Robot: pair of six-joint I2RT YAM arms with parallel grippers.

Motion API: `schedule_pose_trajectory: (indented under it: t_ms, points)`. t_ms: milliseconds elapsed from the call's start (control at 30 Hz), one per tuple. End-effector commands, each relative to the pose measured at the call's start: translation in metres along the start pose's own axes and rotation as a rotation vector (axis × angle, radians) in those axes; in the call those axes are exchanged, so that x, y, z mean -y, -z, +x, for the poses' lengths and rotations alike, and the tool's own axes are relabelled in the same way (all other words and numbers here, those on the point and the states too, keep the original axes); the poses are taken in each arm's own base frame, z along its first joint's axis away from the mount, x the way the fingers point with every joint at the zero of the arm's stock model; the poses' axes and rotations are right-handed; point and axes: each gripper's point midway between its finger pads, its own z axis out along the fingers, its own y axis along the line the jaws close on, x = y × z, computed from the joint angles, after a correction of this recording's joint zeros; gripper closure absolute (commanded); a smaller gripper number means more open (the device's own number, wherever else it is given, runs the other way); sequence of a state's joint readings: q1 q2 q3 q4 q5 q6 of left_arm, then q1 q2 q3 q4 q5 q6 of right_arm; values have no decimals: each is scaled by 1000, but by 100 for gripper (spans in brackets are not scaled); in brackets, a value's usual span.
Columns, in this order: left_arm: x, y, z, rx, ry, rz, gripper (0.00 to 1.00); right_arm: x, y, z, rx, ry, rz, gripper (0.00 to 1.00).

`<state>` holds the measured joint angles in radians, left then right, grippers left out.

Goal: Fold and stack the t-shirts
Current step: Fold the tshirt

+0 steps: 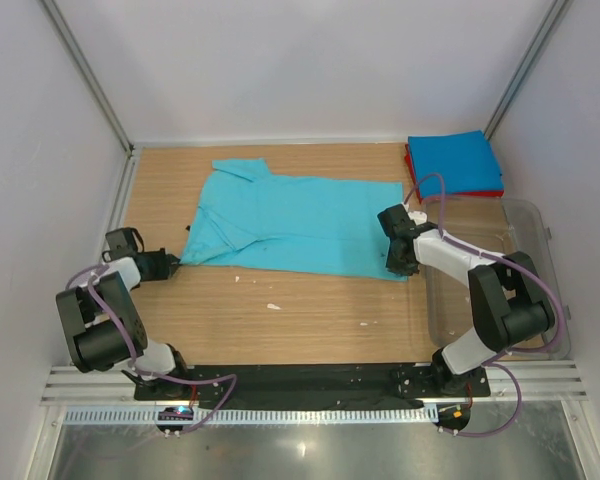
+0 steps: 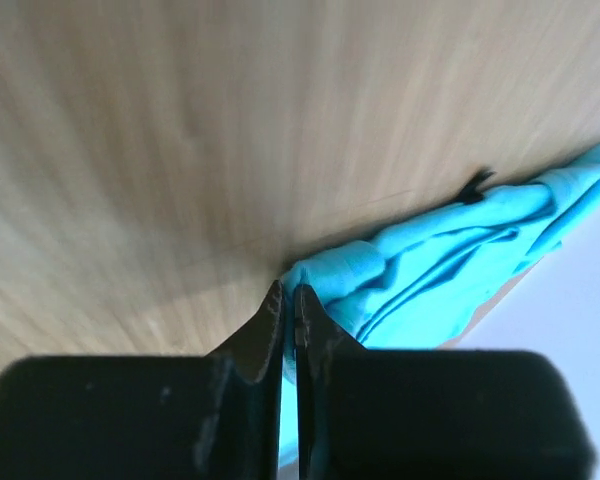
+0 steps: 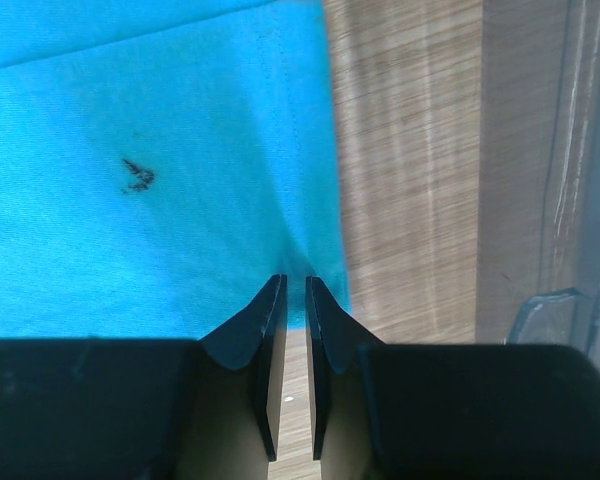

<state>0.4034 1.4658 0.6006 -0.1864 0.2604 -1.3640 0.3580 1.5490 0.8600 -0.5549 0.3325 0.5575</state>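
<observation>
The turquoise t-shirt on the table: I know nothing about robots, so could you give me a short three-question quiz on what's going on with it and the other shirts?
1. True or false: the turquoise t-shirt is already folded into a square.
2. What lies on top of the red t-shirt? A) the blue t-shirt B) the clear tub C) nothing
3. Fill in: the left gripper and the right gripper are each at a near corner of the ____ t-shirt.

Key: 1 false, it lies spread out; 2 A; 3 turquoise.
</observation>
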Motion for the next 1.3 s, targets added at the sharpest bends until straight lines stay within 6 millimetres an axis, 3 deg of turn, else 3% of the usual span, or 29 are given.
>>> schedule_pose_trajectory:
  t_ms: [0,200,300,433,533,567,600,633,667,700,733,767,800,833,867,933,967,1033,1067,1100,1133,1167,1200,1233,1267]
  points:
    - [21,8,-17,78,-134,5,98,2,3,-13,40,6,28,81]
    - [17,5,-25,105,-267,-107,98,6,2,-9,36,6,40,81]
    - [13,2,-24,94,-296,-154,92,4,6,-14,42,4,32,81]
    - [5,1,-26,98,-298,-201,80,-7,26,-30,88,11,-26,79]
    - [15,5,-33,125,-336,-193,76,-27,53,-54,178,27,-94,77]
    - [19,6,-36,137,-353,-195,74,-43,66,-73,242,44,-149,77]
    - [35,11,-42,166,-401,-173,73,-65,79,-76,281,90,-211,76]
    - [37,14,-45,174,-416,-185,71,-85,89,-80,308,127,-283,76]
    - [44,17,-47,180,-432,-175,70,-112,110,-99,389,137,-368,76]
    - [56,19,-49,190,-446,-151,70,-128,122,-106,433,175,-407,76]
    - [61,20,-50,195,-466,-136,70,-157,134,-98,462,240,-462,73]
    - [66,20,-50,192,-476,-122,69,-182,155,-115,559,244,-512,72]
    - [70,19,-48,183,-485,-107,69,-198,162,-117,607,325,-519,70]
    - [80,19,-46,171,-505,-68,69,-225,176,-106,635,391,-563,68]
    - [82,14,-44,150,-512,-60,69,-254,176,-111,648,435,-577,67]
    - [97,9,-39,123,-537,3,68,-287,175,-108,654,521,-578,66]
    - [103,6,-29,65,-558,45,69,-317,172,-105,647,556,-586,66]
    - [113,-4,-25,21,-581,76,69,-342,158,-101,631,594,-559,66]
    - [114,-6,-24,6,-599,81,69,-361,178,-114,673,570,-585,66]
    - [113,-13,-21,-25,-601,77,69,-379,144,-102,631,600,-555,66]
    - [112,-15,-21,-37,-610,73,69,-390,142,-99,627,608,-565,66]
    - [118,-16,-20,-43,-623,83,69,-404,151,-106,645,600,-593,66]
    - [112,-22,-18,-74,-636,68,69,-419,135,-90,619,635,-603,66]
    - [113,-24,-18,-79,-647,65,69,-428,132,-87,620,642,-618,66]
    - [116,-26,-16,-87,-659,70,69,-437,141,-91,643,638,-645,65]
